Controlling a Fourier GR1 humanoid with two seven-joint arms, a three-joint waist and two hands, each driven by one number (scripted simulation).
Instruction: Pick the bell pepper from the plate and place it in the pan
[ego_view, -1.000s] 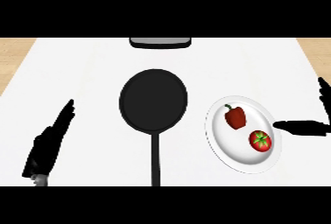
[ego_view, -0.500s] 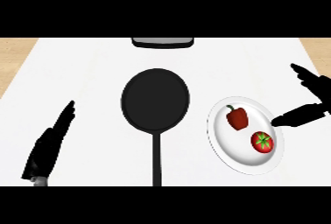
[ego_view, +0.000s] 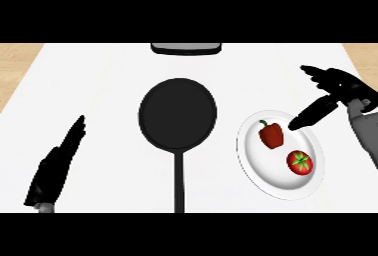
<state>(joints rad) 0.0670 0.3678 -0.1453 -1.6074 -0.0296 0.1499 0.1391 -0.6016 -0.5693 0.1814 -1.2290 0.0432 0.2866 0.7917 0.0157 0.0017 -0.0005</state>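
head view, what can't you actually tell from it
- Grey object at the counter's far edge: cut off by the view's top edge, so it can't be identified.
- Pan handle: its end is cut off at the bottom edge.
- Right hand: whether its thumb touches the plate; the view is too steep.

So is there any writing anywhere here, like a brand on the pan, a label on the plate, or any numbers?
None: there is no text to read in this view.
The pan, the plate, the bell pepper, the tomato and the grey object at the far edge all show plain surfaces, with no words, numbers or signs.
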